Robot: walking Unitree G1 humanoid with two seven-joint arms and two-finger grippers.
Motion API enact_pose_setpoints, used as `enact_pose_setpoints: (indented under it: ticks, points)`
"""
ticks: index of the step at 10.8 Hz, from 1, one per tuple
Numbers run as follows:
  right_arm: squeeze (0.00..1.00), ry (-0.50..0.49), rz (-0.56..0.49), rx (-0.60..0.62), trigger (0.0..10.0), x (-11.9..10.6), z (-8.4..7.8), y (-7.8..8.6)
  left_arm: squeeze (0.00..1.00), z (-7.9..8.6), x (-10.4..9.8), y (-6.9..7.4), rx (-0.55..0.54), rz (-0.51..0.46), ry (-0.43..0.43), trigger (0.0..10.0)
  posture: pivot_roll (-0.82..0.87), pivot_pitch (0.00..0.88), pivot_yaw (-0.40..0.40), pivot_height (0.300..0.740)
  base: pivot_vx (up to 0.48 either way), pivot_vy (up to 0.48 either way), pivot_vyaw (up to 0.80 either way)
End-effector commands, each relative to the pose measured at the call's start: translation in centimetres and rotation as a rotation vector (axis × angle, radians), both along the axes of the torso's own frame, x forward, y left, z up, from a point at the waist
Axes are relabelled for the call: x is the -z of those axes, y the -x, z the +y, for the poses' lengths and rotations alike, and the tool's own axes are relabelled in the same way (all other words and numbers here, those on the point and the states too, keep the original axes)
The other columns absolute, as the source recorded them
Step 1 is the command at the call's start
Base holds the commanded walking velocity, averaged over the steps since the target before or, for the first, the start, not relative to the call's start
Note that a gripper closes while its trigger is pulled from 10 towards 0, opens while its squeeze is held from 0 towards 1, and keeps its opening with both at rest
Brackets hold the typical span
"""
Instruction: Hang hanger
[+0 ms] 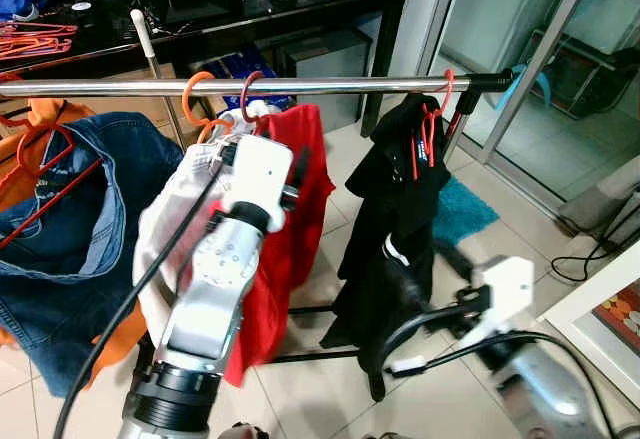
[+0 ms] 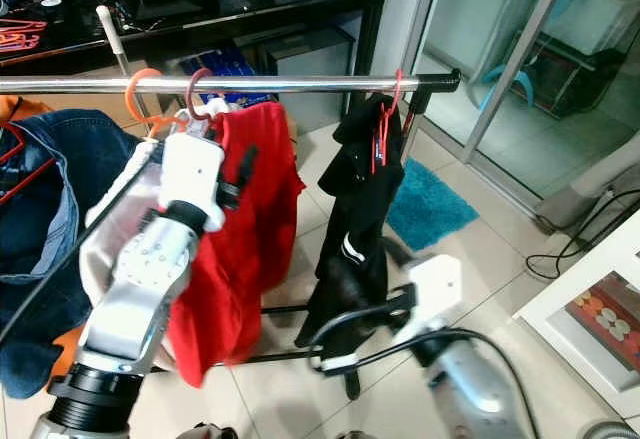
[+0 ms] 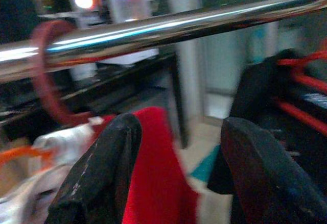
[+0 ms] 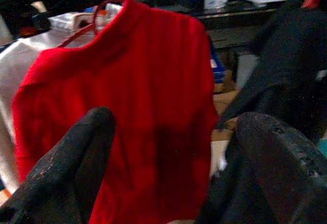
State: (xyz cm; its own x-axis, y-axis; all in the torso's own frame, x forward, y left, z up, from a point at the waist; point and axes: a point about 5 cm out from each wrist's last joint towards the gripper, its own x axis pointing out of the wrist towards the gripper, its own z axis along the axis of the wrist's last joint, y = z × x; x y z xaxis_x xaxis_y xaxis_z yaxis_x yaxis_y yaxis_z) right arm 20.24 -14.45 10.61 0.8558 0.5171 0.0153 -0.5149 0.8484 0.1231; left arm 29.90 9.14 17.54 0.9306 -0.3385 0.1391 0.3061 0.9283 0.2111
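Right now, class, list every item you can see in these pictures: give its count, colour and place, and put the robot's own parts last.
Rail: one, chrome, across the scene.
Red garment: one, red, on a dark red hanger hook, mid-rail.
White garment: one, white, on an orange hanger hook, beside the red one.
Denim jacket: one, blue, at the rail's left.
Black garment: one, black, on a red hanger near the rail's right end.
Mat: one, teal, on the floor behind the black garment.
Desk: one, black, behind the rail.
Left gripper: open, just under the rail by the red garment.
Right gripper: open, low, facing the red garment.
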Motion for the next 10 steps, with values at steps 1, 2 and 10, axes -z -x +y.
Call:
enact_pose_setpoints:
  ticks: [1, 2, 10]
  points:
    - [0.00, 0.013, -0.003, -0.001, 10.0, -0.1, 0.2, -0.1, 1.00, -1.1, -0.4, 0.3, 0.081, -0.005, 0.023, 10.0, -0.09, 0.036, 0.005, 0.740, 0.000, 0.000, 0.00]
    - [0.00, 0.060, -0.003, 0.134, 10.0, 0.4, -0.5, -1.3, 1.00, -2.3, 0.1, 0.1, 0.207, 0.048, 0.044, 10.0, -0.09, 0.030, 0.004, 0.740, 0.000, 0.000, 0.00]
    - [0.00, 0.091, -0.102, 0.519, 10.0, 0.3, -3.1, -4.0, 0.00, -3.4, 1.1, 0.1, 0.180, -0.054, 0.084, 10.0, -0.14, 0.009, 0.030, 0.740, 0.000, -0.173, 0.00]
